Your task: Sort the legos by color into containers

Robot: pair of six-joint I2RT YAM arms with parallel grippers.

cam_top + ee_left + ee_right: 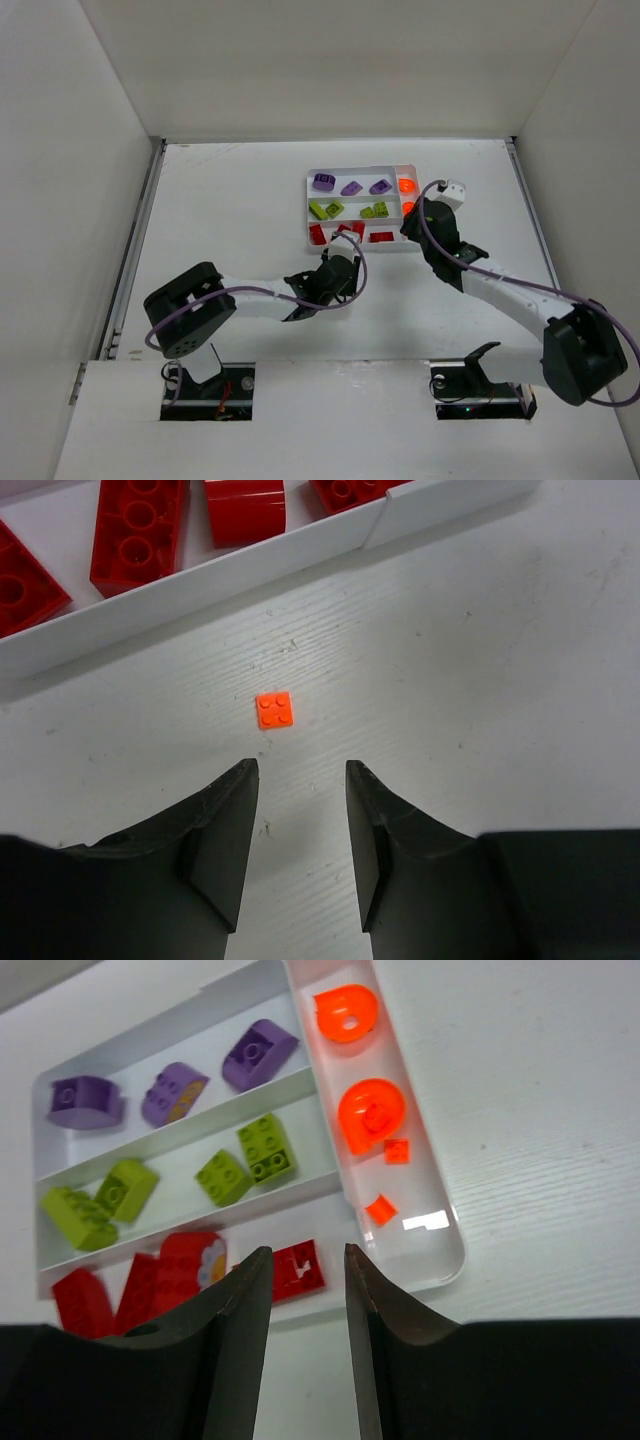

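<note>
White tray (360, 168) on the table (500, 680), long axis running left to right in the top view. Three parallel slots follow that axis and a narrow cross slot closes their right ends. Far slot: purple pieces (165, 1092). Middle slot: lime bricks (265, 1147), lying at mixed angles. Near slot: red bricks (190, 1260). Cross slot: orange pieces (371, 1115), two round and two small square.

One loose orange plate (275, 709) (square, so no long axis) lies flat with its four studs up and its edges slightly askew to the tray wall. It sits on the table just outside the tray's near wall, ahead of the left gripper (300, 770), whose jaws stand apart with nothing between them.

The right gripper (308, 1252) hangs near the tray's near right corner, jaws likewise parted and empty.

Hidden or cut off: the loose plate cannot be made out in the top view; the left wrist view crops the red bricks at its upper edge; a right finger (235, 1340) covers part of the red slot
</note>
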